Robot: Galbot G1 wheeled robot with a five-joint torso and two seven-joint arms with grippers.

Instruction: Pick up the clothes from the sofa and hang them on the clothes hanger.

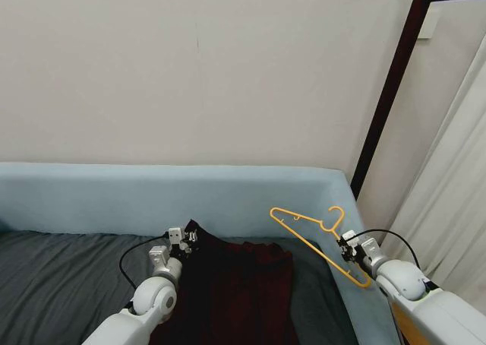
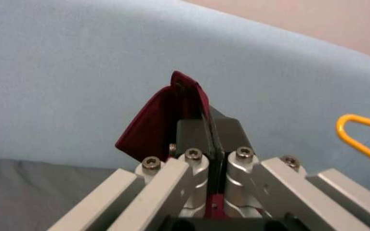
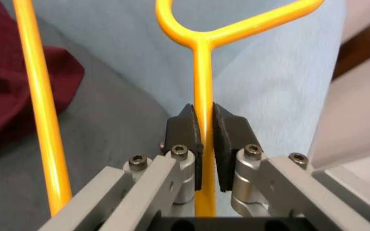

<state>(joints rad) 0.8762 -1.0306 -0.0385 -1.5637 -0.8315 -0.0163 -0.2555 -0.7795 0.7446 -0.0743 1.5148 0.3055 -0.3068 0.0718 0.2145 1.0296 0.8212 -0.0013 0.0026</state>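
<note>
Left gripper (image 2: 209,132) clenched on edge of maroon garment (image 2: 152,125) — rest lies on sofa (image 1: 91,197) seat. Right gripper (image 3: 207,127) clamped on yellow hanger (image 3: 202,72) stem — hook upward, long bar diagonal, far-left to near-right.

You have the garment (image 1: 243,284) lying on the sofa (image 1: 114,197) seat, before the backrest. The hanger (image 1: 304,235) is to its right, near the sofa's right end.

Sofa back (image 1: 190,189): I log open air above it, up the bare wall (image 1: 190,71). In front of its left half, grey seat (image 1: 61,276) lies free. Obstacles I count: maroon garment (image 1: 235,284) before its middle, orange hanger (image 1: 317,248) over its right end, dark post (image 1: 387,94) and curtain (image 1: 448,185) beyond that end.
</note>
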